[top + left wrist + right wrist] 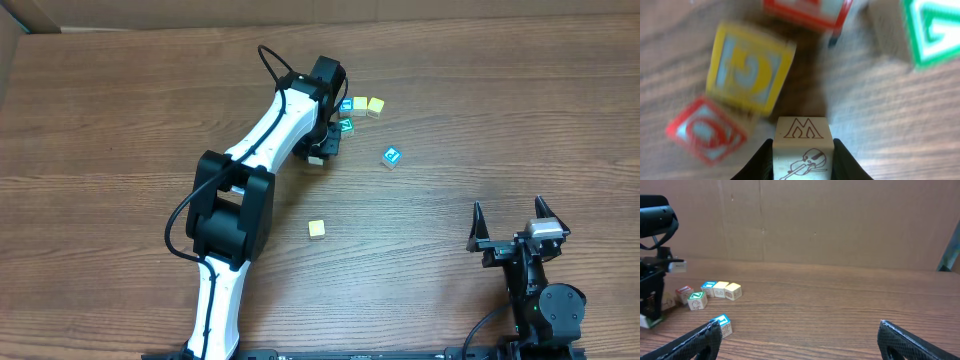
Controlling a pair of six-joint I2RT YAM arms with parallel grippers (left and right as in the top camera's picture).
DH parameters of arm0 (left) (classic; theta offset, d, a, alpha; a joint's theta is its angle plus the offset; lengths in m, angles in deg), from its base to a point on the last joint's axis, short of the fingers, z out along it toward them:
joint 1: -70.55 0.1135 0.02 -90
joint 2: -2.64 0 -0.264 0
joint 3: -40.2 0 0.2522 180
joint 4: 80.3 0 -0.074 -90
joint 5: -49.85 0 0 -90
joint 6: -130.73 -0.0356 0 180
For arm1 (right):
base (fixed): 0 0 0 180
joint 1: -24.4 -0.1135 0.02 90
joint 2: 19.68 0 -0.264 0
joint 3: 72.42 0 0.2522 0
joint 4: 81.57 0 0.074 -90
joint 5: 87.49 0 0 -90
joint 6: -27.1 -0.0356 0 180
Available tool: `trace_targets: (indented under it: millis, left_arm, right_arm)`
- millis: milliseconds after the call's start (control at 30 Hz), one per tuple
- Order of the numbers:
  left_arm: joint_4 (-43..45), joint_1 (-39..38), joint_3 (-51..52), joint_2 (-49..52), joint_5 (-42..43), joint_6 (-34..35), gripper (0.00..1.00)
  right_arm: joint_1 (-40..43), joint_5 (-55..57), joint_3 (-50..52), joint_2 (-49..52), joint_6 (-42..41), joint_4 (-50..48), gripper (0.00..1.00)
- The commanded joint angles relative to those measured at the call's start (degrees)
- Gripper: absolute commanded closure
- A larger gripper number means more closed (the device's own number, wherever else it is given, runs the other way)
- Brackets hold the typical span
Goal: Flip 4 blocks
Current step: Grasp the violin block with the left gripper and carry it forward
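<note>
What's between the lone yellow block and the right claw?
Nothing: only bare table lies between the lone yellow block and the open right gripper, as the overhead view shows.

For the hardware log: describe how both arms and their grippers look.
The left arm has white tubular links between bulky black joint housings, with a thin black cable looping off it. Its fingers are black. What shows of the right arm is black, with a small grey module by its wrist and two black pointed fingers.
</note>
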Motion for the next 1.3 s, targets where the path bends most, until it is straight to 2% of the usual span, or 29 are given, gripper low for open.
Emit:
trace_targets:
  millis: [0,200,500,767,1033,1267]
  left_arm:
    - [-2.93,-0.11,0.22,-5.60,-0.55,0.28,0.79]
    - [-10.25,-0.11,0.22,-12.22,-1.01,0.52,0.79]
    - [-22.71,-0.11,0.24,-21.64,-5.46,6.51,0.79]
    - [-32.00,-0.17,0.83,-23.93,-7.21,11.72,0.80]
    - [-32.30,-2.34,9.27,-23.93,-7.26,14.84,0.81]
    - [-26.43,-2.78,20.15,-23.93,-7.13,15.50,0.83]
  right_arm:
    - [0.31,-0.11,0.59,-0.46,0.04,-0.33,0.00]
    - [0.31,-0.11,0.59,-0.46,0.02,-0.33,0.00]
    - [0.31,-0.11,0.59,-0.46,0.02,-0.33,0.00]
    - [0.31,-0.11,0.59,-0.46,0.04,-0.33,0.00]
    - [0.31,-0.11,0.59,-0.46,0.02,-0.33,0.00]
    - [0.31,-0.11,0.59,-0.46,0.02,-0.33,0.00]
